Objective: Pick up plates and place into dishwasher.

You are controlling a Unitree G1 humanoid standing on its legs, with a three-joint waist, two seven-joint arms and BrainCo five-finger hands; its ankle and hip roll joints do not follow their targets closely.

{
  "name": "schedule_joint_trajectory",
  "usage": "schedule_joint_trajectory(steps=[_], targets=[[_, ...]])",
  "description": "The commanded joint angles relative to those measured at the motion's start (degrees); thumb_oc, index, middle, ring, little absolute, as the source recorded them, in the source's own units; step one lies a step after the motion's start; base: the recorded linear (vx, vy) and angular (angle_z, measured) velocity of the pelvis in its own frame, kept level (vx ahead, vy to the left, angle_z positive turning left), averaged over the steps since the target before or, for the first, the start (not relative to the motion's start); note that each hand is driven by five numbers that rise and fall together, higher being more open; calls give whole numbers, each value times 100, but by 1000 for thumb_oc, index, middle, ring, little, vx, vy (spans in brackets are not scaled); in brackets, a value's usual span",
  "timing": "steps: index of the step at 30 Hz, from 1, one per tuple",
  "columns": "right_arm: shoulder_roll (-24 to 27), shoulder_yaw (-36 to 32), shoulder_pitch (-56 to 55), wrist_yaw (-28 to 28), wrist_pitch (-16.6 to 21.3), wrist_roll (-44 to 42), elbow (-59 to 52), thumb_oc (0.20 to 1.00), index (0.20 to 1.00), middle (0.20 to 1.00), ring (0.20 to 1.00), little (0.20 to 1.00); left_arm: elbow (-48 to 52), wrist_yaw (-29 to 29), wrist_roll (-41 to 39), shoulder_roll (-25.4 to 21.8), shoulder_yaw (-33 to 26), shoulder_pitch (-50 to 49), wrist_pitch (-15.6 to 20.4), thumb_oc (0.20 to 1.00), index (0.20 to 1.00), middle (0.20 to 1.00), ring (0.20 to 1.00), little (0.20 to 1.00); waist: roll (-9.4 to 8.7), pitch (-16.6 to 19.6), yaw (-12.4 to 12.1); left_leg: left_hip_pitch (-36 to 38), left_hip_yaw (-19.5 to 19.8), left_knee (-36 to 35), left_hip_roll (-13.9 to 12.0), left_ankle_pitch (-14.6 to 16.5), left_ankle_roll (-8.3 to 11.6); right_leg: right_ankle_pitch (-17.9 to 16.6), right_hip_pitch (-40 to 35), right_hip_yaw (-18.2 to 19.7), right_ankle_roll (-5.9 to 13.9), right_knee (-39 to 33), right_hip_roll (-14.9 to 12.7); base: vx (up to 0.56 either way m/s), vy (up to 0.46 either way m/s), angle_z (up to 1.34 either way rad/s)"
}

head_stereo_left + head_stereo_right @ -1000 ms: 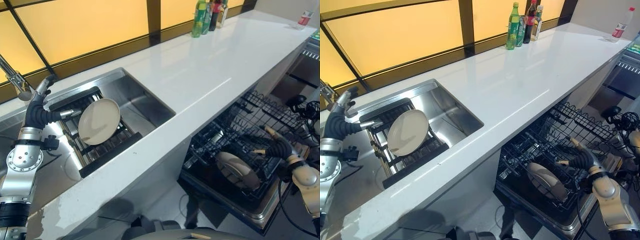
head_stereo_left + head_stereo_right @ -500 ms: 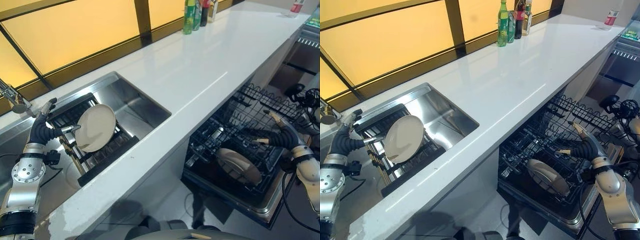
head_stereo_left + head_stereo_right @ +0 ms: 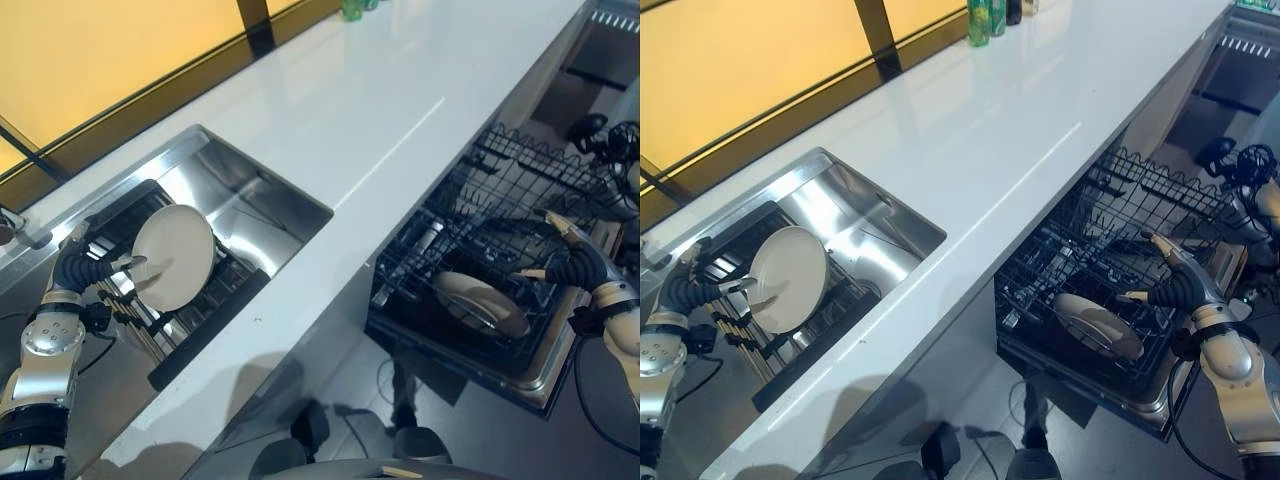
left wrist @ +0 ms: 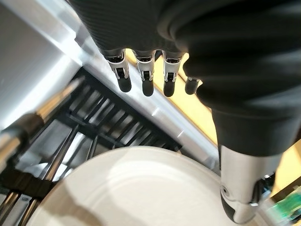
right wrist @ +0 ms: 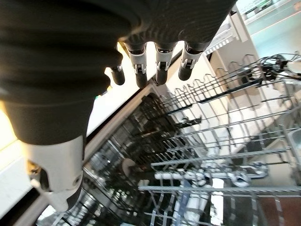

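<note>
No text, label, number or sign can be read anywhere in these views. The green bottles standing at the far end of the countertop, well away from both hands, are cut off by the frame edge, and nothing on them is legible. The plate just beside the left hand and the plate in the dishwasher rack near the right hand are plain and unmarked.
</note>
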State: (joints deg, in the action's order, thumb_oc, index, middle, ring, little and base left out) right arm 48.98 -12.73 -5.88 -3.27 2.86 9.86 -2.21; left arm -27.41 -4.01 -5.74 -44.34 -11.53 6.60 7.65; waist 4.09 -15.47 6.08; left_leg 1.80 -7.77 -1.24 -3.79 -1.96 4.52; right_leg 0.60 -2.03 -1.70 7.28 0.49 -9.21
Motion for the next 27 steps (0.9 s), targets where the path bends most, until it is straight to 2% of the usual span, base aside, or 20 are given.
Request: schedule_joint_trajectory(steps=[1,10,16,22,27], targets=[[416,7,510,171,78,-240,-298,1000,1000,1000,1000,1000,-362,-241,-67,-574,73,510,72,1000,1000,1000,1000,1000,-157,83,58,-601,125,1001,19,389,-22,183,597,142,317,1084,-570,24,95,-7],[625,162,756,325,37,-290,-321,1000,1000,1000,1000,1000,-885,-99,-224,-689,478,993,112,1000,1000,1000,1000,1000,-148,-263,226,-857,-2,1134,87,385,-66,114,1008,327,279,1327,-651,-13,106,-10],[900,278,1010,332,-54,-368,-318,1000,1000,1000,1000,1000,-1637,-283,-13,-875,765,1398,-407,1000,1000,1000,1000,1000,-144,-482,389,-1005,-96,1230,141,402,-81,71,1233,475,217,1418,-663,-35,118,-5],[1131,303,1098,332,-70,-431,-373,1000,1000,1000,1000,1000,-2367,-305,399,-1124,942,1692,-726,1000,1000,1000,1000,1000,-142,-602,510,-1063,-152,1231,148,385,-60,33,1374,549,173,1447,-657,-14,99,-5],[1208,412,1268,373,-139,-417,-396,1000,1000,1000,1000,1000,-2824,177,89,-1186,1072,1927,-873,1000,1000,1000,1000,1000,-138,-693,572,-1086,-180,1171,159,367,-53,10,1448,588,141,1438,-646,-37,62,-5]])
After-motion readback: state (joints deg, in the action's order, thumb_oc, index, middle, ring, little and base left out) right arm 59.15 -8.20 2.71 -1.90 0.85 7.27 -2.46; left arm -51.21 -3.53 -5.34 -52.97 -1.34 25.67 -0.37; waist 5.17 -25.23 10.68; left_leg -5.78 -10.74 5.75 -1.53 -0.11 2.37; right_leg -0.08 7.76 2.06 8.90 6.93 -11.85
